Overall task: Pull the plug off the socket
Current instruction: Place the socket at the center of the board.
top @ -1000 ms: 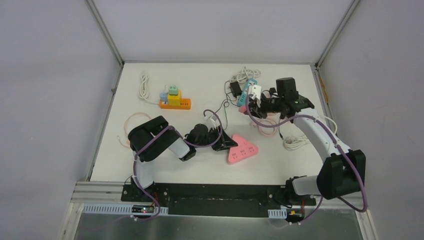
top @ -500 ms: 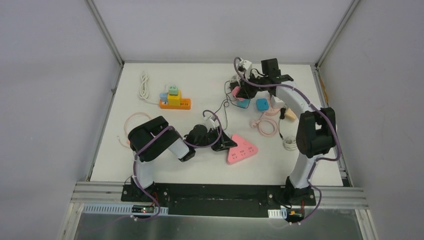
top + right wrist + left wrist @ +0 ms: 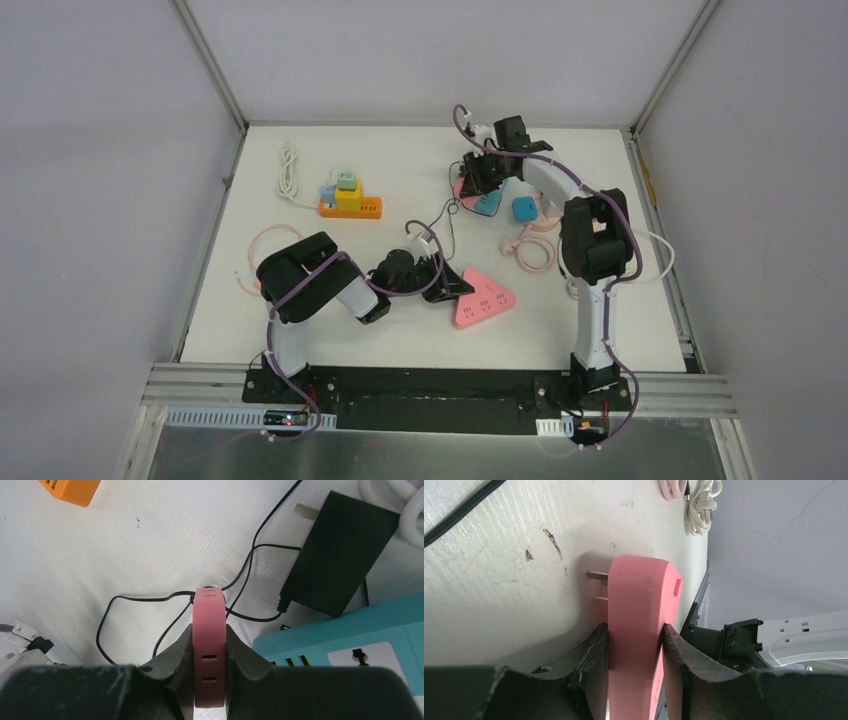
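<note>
My left gripper [image 3: 447, 284] [image 3: 635, 628] is shut on the edge of a flat pink triangular socket [image 3: 487, 297] [image 3: 640, 587] near the table's middle. Two metal prongs stick out of the socket's side next to the table. My right gripper [image 3: 473, 182] [image 3: 209, 628] is at the far centre of the table. It is shut on a darker pink plug adapter [image 3: 461, 188] [image 3: 209, 609] with two slots in its edge, held just over the table. The adapter is apart from the socket.
A teal power strip [image 3: 490, 203] [image 3: 350, 640] and a black adapter [image 3: 337, 555] with a thin black cable lie by the right gripper. An orange strip [image 3: 350, 206] with plugs, a blue cube [image 3: 524, 208], white cable bundles [image 3: 289, 170] and a pink cable [image 3: 535, 250] are scattered around.
The right arm has swung left and toward the far edge with the pink adapter in its gripper. The left arm and the pink socket have not moved.
</note>
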You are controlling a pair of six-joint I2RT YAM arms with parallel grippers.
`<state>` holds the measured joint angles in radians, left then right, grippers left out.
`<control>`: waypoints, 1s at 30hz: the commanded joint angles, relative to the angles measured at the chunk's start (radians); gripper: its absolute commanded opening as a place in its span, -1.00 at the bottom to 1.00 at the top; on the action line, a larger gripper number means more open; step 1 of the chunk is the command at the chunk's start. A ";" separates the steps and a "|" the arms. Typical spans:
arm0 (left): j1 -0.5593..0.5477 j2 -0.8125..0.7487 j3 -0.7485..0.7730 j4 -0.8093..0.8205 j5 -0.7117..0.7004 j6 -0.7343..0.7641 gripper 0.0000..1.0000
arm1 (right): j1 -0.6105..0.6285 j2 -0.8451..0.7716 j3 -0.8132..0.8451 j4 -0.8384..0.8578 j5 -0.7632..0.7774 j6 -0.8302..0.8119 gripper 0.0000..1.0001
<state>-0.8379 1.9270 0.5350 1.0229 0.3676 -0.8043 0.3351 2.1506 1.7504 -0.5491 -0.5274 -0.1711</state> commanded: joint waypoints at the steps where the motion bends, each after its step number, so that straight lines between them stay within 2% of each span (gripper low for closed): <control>1: 0.002 0.050 -0.038 -0.158 -0.046 0.038 -1.00 | 0.013 -0.017 0.054 -0.007 0.016 0.044 -1.00; 7: 0.004 0.050 -0.038 -0.156 -0.044 0.036 -1.00 | 0.014 -0.065 0.043 -0.001 -0.013 0.059 -1.00; 12: 0.004 0.046 -0.047 -0.145 -0.046 0.036 -1.00 | -0.011 -0.197 0.011 -0.008 -0.067 0.057 -1.00; 16: 0.004 0.032 -0.057 -0.132 -0.044 0.038 -1.00 | -0.062 -0.344 -0.074 0.012 -0.140 0.046 -1.00; 20: 0.005 0.008 -0.076 -0.114 -0.040 0.040 -1.00 | -0.112 -0.489 -0.241 0.031 -0.239 -0.032 -1.00; 22: 0.006 -0.006 -0.089 -0.098 -0.037 0.039 -1.00 | -0.129 -0.555 -0.309 -0.010 -0.246 -0.111 -1.00; 26: 0.006 -0.054 -0.131 -0.058 -0.035 0.035 -1.00 | -0.168 -0.664 -0.394 -0.195 -0.231 -0.280 -1.00; 30: 0.005 -0.125 -0.130 -0.119 -0.034 0.047 -1.00 | -0.182 -0.723 -0.503 -0.253 -0.281 -0.307 -1.00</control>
<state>-0.8364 1.8565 0.4309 1.0683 0.3672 -0.8043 0.1650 1.4803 1.3300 -0.6842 -0.7353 -0.3744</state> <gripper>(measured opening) 0.365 0.234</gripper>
